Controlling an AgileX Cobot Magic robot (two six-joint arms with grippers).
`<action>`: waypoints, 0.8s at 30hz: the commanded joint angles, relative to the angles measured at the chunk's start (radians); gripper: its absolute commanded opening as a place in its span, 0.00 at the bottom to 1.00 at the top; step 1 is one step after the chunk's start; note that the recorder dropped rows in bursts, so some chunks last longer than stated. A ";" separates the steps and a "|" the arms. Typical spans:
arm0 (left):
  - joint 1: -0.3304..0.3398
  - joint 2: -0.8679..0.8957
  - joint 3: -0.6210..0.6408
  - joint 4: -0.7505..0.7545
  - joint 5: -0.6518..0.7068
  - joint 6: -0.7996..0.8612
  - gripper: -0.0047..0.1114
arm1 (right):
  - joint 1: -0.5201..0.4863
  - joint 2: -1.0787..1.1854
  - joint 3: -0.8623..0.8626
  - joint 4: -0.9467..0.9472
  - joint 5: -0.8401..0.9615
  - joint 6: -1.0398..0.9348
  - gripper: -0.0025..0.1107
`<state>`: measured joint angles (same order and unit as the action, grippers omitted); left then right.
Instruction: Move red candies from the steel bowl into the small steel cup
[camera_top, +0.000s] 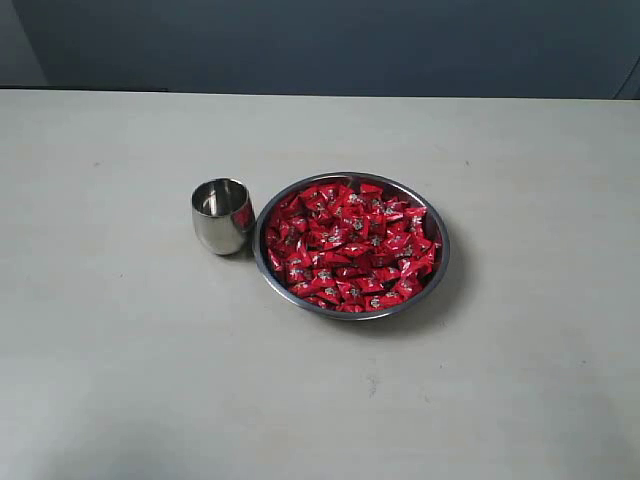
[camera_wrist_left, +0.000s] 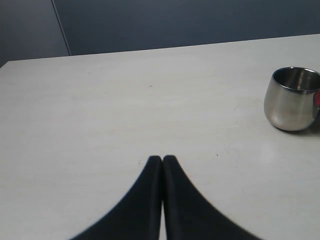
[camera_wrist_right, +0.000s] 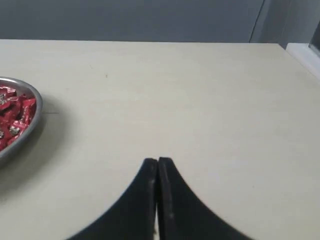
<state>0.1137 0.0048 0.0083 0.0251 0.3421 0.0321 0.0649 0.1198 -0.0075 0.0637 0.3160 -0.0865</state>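
My left pincer (camera_wrist_left: 162, 159) pressed closed, empty. Small steel cup (camera_top: 222, 215) on bench (camera_top: 120, 380), well beyond its tips. Steel bowl (camera_top: 446, 250), heaped with red candies (camera_top: 350, 245), just beside cup. My right pincer (camera_wrist_right: 157, 161) closed, empty, well apart from bowl.

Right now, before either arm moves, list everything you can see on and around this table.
red candies: many, shiny red with small silvery marks, heaped in the bowl.
steel bowl: one, shiny steel, near the table's middle.
small steel cup: one, polished steel, upright close beside the bowl on its left in the exterior view; no candy visible inside.
table: one, pale beige, under everything.
wall: dark blue-grey, behind the table.
left gripper: one, black, shut and empty, above bare table near the cup.
right gripper: one, black, shut and empty, above bare table near the bowl.
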 joint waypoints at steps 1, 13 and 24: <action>-0.005 -0.005 -0.008 0.002 -0.007 -0.003 0.04 | -0.005 0.051 -0.081 0.040 -0.005 0.000 0.02; -0.005 -0.005 -0.008 0.002 -0.007 -0.003 0.04 | -0.005 0.236 -0.361 0.106 -0.005 0.000 0.02; -0.005 -0.005 -0.008 0.002 -0.007 -0.003 0.04 | -0.005 0.385 -0.595 0.106 -0.009 0.000 0.02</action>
<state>0.1137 0.0048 0.0083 0.0251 0.3421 0.0321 0.0649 0.4935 -0.5709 0.1675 0.3189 -0.0865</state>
